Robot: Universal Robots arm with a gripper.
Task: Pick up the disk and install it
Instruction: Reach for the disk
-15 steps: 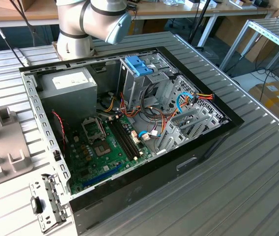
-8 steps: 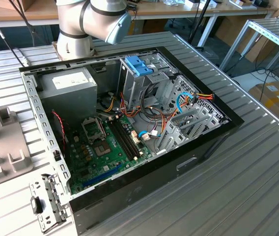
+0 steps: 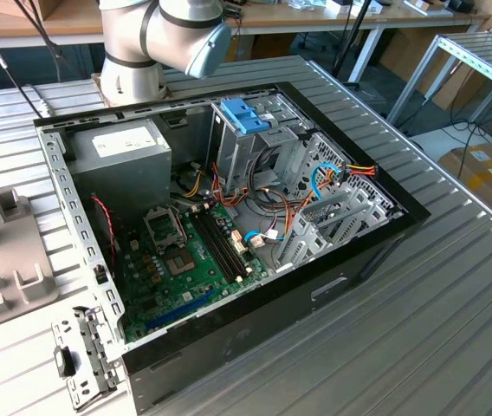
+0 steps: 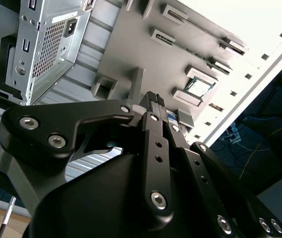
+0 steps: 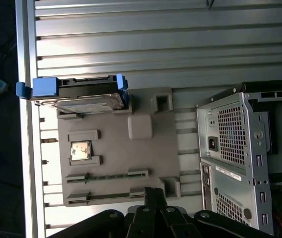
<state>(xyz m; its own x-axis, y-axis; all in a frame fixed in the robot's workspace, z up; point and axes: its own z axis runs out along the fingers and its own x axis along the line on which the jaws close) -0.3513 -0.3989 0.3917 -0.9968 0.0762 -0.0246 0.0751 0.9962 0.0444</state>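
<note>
The disk (image 5: 79,96), grey metal with light-blue side rails, stands on edge at one end of a grey holder plate (image 5: 121,158) on the ribbed metal table. In the first wrist view my gripper (image 5: 153,192) hovers over the opposite end of that plate, well apart from the disk. Seen in the second wrist view, the gripper (image 4: 157,100) has its black fingers pressed together with nothing held. The open computer case (image 3: 229,217) lies on its side in the exterior view, with its drive cage (image 3: 255,139) toward the back.
A small square chip (image 5: 80,150) sits in a slot of the holder plate. The case's power supply end (image 5: 235,144) lies close beside the plate. A bright-blue bracket (image 3: 244,114) tops the cage. Loose cables (image 3: 272,208) cross the motherboard (image 3: 185,260).
</note>
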